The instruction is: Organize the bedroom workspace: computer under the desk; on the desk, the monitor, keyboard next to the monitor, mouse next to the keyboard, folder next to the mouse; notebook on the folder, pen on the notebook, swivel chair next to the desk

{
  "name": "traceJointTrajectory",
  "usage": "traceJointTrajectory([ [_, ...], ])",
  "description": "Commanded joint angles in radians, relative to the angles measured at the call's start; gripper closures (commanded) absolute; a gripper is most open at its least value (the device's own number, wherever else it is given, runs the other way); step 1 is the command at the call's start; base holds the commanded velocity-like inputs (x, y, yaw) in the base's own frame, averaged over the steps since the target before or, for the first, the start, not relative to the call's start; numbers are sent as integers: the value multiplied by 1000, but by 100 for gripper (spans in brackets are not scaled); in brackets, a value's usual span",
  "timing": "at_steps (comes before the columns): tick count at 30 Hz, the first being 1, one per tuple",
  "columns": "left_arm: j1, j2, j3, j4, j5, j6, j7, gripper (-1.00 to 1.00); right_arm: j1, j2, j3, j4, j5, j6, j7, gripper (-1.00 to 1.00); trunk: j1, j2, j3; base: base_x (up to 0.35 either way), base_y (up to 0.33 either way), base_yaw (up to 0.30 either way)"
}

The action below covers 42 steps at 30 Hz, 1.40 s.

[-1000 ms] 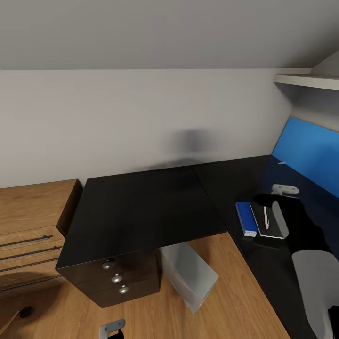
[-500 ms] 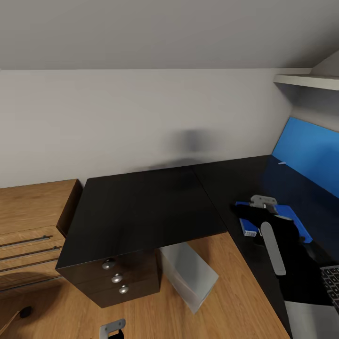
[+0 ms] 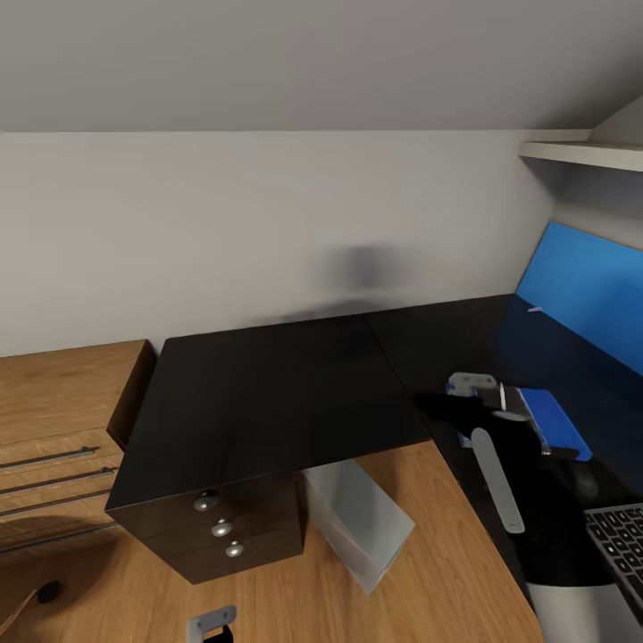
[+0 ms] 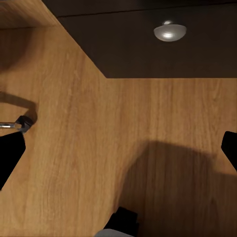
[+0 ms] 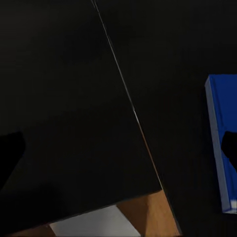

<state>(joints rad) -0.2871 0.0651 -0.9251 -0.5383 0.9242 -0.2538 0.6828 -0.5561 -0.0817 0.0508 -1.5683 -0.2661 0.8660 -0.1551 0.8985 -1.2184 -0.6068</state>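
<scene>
The folder (image 3: 552,421) lies on the table (image 3: 268,393) by the keyboard (image 3: 621,536), and the right hand (image 5: 118,143) hovers spread; the swivel chair comes next, I'd say.

The right arm (image 3: 500,464) was seen in the head view reaching forward at the right side, its black forearm carrying a light-grey strip and its grey wrist bracket leading. The right gripper (image 5: 123,148) was seen in the right wrist view with its two dark fingers (image 5: 10,153) held wide apart, nothing between them. The left gripper (image 4: 118,148) was likewise spread in the left wrist view, pointed downward. A grey part of the left arm (image 3: 212,622) was seen low in the head view.
</scene>
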Motion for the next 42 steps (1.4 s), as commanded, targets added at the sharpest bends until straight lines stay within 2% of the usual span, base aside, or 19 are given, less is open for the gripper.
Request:
traceJointTrajectory([
  [1,-1,1,-8,-2,10,-5,6,-100,-1,-1,11,-1,-10,3,-11,-100,0,-1,-1,0,0,0],
  [6,-1,2,-6,12,10,-5,4,-100,-1,0,61,-1,-8,1,-11,-100,0,-1,-1,-46,0,0],
  [17,-1,6,4,28,13,-5,7,-100,-1,0,67,-1,-8,-22,-13,-100,0,-1,3,-323,0,202],
  [22,-1,6,40,38,13,-5,6,-100,-1,0,67,-1,-9,-26,-13,-100,0,-1,6,-336,0,256],
  [24,-1,6,97,43,12,-2,4,-100,-1,0,67,0,-8,-26,-13,-100,0,-1,7,-336,0,202],
  [29,-1,6,162,66,12,0,3,-100,-1,0,67,-1,-8,-28,-12,-100,0,-1,14,-336,0,91],
  [34,-1,7,192,82,10,0,3,-100,-1,0,67,-1,-8,-28,-12,-100,0,-1,21,-330,0,24],
  [42,-1,5,203,87,7,-5,3,-100,-1,0,67,-1,-8,-28,-12,-100,0,-1,34,-126,0,4],
])
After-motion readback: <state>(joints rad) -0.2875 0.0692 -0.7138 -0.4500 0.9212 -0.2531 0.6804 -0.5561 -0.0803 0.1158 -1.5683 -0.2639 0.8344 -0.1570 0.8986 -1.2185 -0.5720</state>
